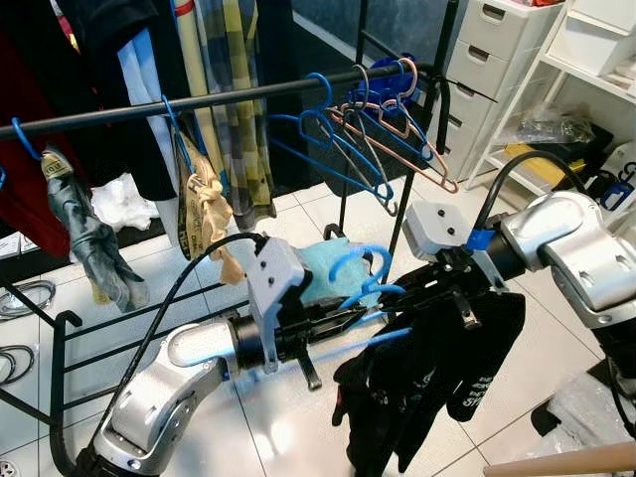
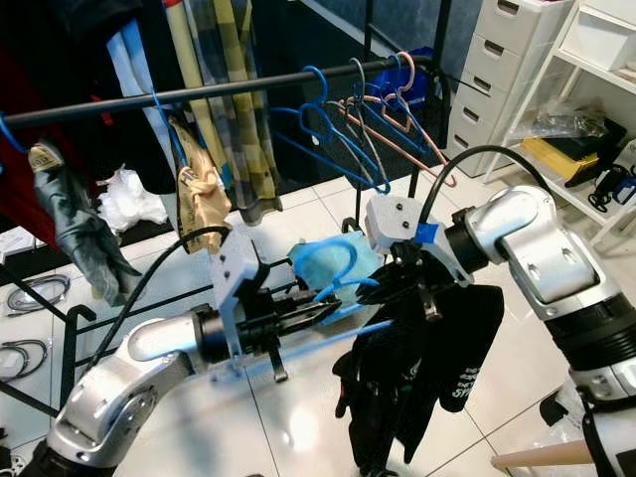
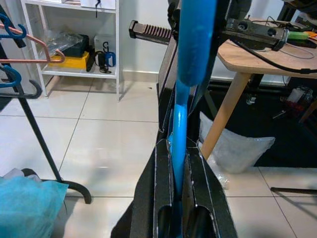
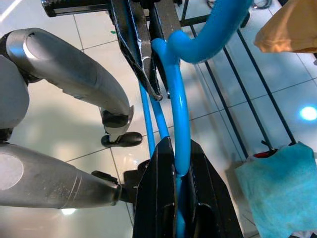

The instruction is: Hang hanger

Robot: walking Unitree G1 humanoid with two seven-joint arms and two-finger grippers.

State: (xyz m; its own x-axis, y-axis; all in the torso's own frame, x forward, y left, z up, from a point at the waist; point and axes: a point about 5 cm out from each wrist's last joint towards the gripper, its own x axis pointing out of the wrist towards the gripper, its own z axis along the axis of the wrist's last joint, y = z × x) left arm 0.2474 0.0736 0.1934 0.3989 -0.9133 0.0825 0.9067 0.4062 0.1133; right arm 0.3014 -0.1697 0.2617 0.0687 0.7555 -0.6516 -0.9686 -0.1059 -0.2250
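Holding a bright blue plastic hanger (image 1: 363,283) between both arms, I have it at the centre of the frame, below the black metal clothes rail (image 1: 199,99) that crosses the upper half, and not touching it. My left end effector (image 1: 343,320) reaches in from the lower left, its two black fingers (image 3: 158,198) pressed together on the hanger's blue bar, which runs up between them in the left wrist view. My right end effector (image 1: 422,288) comes in from the right of the frame and pinches the same hanger just below its curved hook, the blue stem clamped between its black pads (image 4: 161,188). A black garment with white lettering (image 1: 427,378) hangs from the hanger and droops toward the lower middle of the frame above the white tiled floor (image 1: 298,417). On the rail, upper centre to right, hang several empty hangers, blue ones (image 1: 323,134) and a pink one (image 1: 397,134), bunched near the rack's upright post. Further left on the rail hang a tan cloth (image 1: 209,204), a grey-green glove-like piece (image 1: 84,229) and dark clothes. A light blue cloth (image 1: 333,268) lies on the rack's lower bars behind the hanger. White drawers (image 1: 497,45) stand at the upper right.
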